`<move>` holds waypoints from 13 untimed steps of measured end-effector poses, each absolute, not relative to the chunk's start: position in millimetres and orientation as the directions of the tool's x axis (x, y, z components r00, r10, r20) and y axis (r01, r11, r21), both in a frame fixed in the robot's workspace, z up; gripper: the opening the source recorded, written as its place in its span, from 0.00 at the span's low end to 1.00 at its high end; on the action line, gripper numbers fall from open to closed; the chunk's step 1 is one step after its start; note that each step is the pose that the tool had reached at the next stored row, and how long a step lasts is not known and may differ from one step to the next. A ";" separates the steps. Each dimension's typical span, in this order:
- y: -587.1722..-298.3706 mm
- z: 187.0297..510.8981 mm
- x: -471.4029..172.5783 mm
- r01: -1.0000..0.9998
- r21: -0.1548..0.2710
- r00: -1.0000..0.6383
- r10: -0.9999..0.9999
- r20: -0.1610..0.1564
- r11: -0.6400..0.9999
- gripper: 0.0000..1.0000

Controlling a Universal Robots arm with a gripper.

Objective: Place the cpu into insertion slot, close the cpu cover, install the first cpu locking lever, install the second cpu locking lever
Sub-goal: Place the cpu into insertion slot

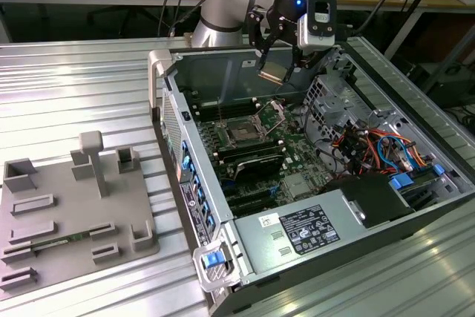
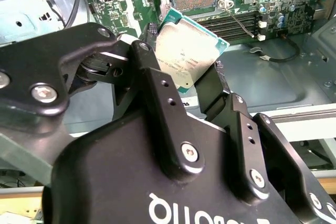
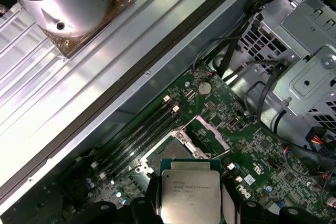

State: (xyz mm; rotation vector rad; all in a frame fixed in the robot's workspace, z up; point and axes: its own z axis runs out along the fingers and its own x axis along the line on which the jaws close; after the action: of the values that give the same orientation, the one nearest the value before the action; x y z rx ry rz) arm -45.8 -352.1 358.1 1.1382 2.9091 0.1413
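Above the open computer case (image 1: 215,76), my fingers (image 2: 163,103) clamp the cpu (image 2: 191,56) by two edges: flat silver-grey square, green-rimmed, tilted, hanging clear above the insertion slot (image 1: 243,131).

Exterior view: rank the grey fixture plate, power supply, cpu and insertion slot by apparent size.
1. Grey fixture plate
2. Power supply
3. Insertion slot
4. Cpu
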 end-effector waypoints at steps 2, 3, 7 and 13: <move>-352.1 358.0 -45.7 0.690 0.090 -0.723 0.691 0.019 0.719 0.55; -352.1 358.0 -45.7 0.701 0.089 -0.711 0.702 0.019 0.708 0.55; -352.1 357.7 -45.7 0.730 0.089 -0.682 0.731 0.019 0.678 0.55; -352.1 357.3 -45.7 0.758 0.089 -0.649 0.760 0.019 0.646 0.55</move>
State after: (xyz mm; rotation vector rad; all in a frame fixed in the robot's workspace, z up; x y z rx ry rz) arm -45.7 -352.1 357.3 1.3069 2.8316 0.1394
